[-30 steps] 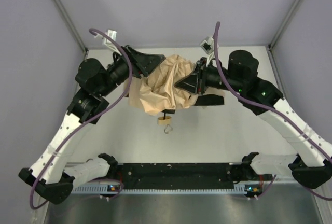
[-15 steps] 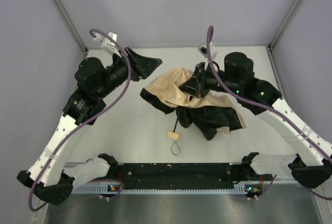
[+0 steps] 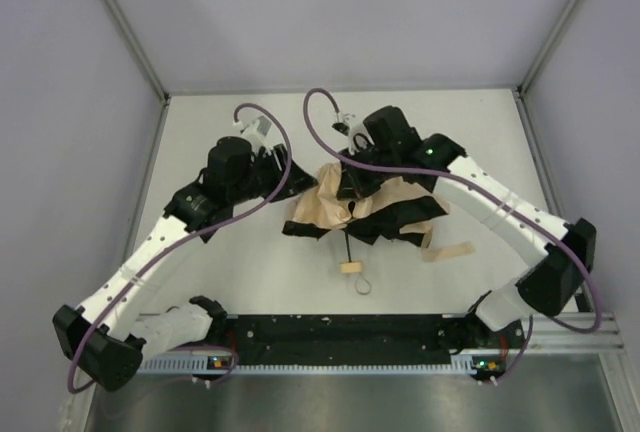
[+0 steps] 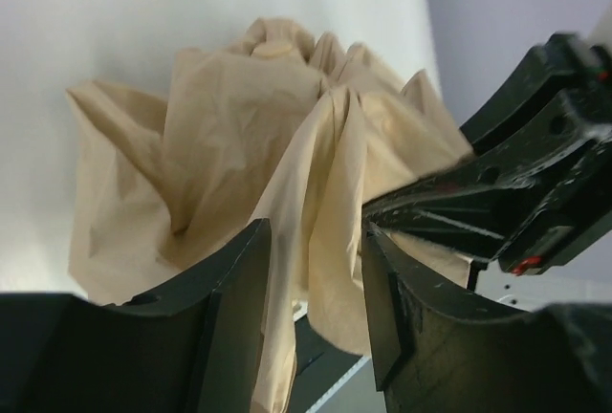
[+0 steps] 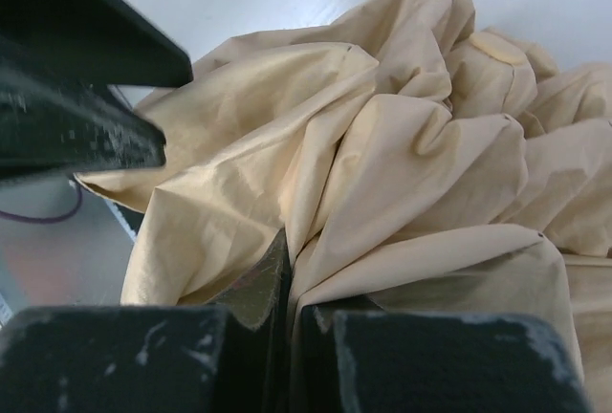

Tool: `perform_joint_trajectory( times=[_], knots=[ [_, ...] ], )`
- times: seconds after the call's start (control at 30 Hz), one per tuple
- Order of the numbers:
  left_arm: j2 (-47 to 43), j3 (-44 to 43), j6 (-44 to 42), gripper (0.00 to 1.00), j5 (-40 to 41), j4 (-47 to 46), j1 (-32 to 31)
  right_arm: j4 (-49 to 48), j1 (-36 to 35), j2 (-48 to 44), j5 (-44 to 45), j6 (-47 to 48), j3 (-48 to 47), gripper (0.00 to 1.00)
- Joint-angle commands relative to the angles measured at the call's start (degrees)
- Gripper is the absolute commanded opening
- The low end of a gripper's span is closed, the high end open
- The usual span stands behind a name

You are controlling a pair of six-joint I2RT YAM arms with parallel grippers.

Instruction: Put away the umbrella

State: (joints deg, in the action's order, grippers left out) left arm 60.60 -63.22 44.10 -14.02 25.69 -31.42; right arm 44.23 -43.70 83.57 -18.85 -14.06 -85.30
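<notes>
Right pincer [image 5: 292, 284] first: jaws pressed together, and from its own camera a thin tan pleat comes up out of the seam between them, so I read that as a pinch on the canopy. Left pincer [image 4: 314, 233] stands about half open, straddling a hanging fold. The cloth fills the gap, but I can't say the jaws are pressing it.

Moving outward, both sit on the upper part of the umbrella [image 3: 330, 207], in the middle of the overhead view between the two arms. The canopy is a loose, crumpled bunch held above the desk [image 3: 250, 282], with black showing along its lower edge. The thin shaft [image 3: 347, 247] runs toward the bottom of the frame to the small tan handle [image 3: 350, 267] and its loop strap [image 3: 365, 284], both hanging clear of the cloth.

My call: we're in the gathering step, nowhere near wrapped. Next I'd want the left pincer to clamp its fold, then both to draw the pleats in against the shaft. The thin cloth could slip, so go slowly.
</notes>
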Motion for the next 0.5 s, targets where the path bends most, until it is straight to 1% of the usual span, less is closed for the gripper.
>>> perform_joint_trajectory(
  times=[0.0, 0.07, 0.13, 0.23, 0.27, 0.33, 0.4, 0.47],
  knots=[
    [-1.27, 6.17, 0.64, 0.51, 0.05, -1.25, 0.22, -0.81, -0.07, 6.59, -0.31, 1.59, -4.08, 0.00],
    [-1.71, 8.28, 0.99, 0.59, 0.13, -2.31, 0.13, -0.81, 0.02, 9.58, 0.31, -1.21, -5.40, 0.00],
    [-2.41, 10.22, 2.30, 0.63, 0.48, -2.75, 0.30, -1.25, -0.07, 12.39, 0.57, -4.90, -6.37, 0.10],
    [-3.38, 12.24, 4.32, 0.66, 0.66, -2.67, 0.31, -1.86, -0.07, 15.21, 1.09, -10.52, -6.37, 0.15],
    [-3.99, 12.77, 5.29, 0.68, 1.01, -2.32, 0.22, -1.95, -0.07, 15.65, 1.88, -12.81, -5.94, 0.20],
    [-4.78, 13.30, 6.70, 0.68, 1.28, -1.35, 0.31, -2.74, -0.07, 15.13, 2.59, -15.72, -4.62, 0.35],
    [-5.14, 12.95, 7.06, 0.61, 2.07, 0.49, 0.22, -3.01, -0.07, 14.26, 2.51, -17.66, -3.57, 0.46],
    [-5.05, 12.16, 6.97, 0.59, 2.59, 2.95, 0.22, -3.09, -0.07, 13.55, 1.10, -18.28, -3.12, 0.54]
  ],
)
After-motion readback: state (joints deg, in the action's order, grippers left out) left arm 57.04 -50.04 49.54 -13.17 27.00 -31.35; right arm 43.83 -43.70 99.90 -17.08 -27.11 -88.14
